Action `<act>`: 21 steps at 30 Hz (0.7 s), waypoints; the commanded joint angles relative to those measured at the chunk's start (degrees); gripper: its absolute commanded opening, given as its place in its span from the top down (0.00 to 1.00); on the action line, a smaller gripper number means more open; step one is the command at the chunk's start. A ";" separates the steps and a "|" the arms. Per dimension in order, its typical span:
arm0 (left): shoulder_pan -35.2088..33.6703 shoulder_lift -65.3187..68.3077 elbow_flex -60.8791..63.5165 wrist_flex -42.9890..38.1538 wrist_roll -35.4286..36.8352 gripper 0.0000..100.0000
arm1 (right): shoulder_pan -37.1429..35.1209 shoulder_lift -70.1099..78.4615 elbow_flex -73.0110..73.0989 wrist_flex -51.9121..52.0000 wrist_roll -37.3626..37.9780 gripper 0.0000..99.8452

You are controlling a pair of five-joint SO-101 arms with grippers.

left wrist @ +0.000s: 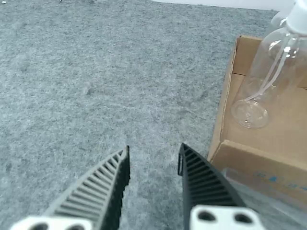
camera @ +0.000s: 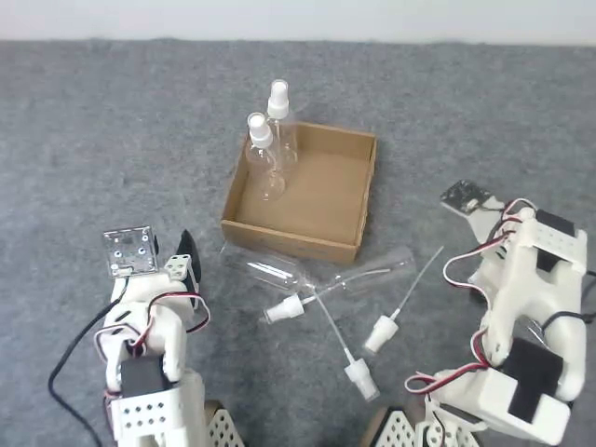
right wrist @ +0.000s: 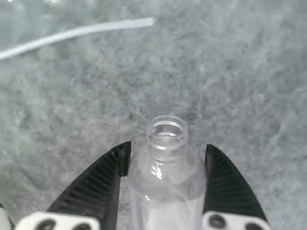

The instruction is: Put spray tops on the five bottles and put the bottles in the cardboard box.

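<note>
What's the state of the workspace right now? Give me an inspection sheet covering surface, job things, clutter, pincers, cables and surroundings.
Surface: grey carpet-like mat under everything.
Job's things: cardboard box holds two capped bottles upright in its corner far from the arms. Two clear bottles lie in front of the box, with three spray tops beside them. Cannot tell whether one of those is fitted.
Clutter: nothing seen.
Pincers: left pincer open and empty above the mat, beside the box. Right pincer shut on a topless bottle.
Cables: red, white and black wires loop along both arms. A black cable trails from the left arm.
Surroundings: pale wall behind the mat.
</note>
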 commanded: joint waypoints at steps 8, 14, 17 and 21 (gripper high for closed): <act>-0.09 -0.97 -0.57 -0.35 0.26 0.84 | -1.01 -0.57 -3.43 -0.92 -16.44 0.84; -0.09 -0.97 -0.57 -0.35 0.26 0.84 | -3.30 -0.57 -3.43 -0.92 -20.92 0.84; -0.09 -0.97 -0.57 -0.35 0.26 0.84 | -3.91 -0.57 -3.43 -0.92 -22.24 0.84; -0.09 -0.97 -0.57 -0.35 0.26 0.84 | -3.91 -1.01 -3.25 -0.57 -22.51 0.82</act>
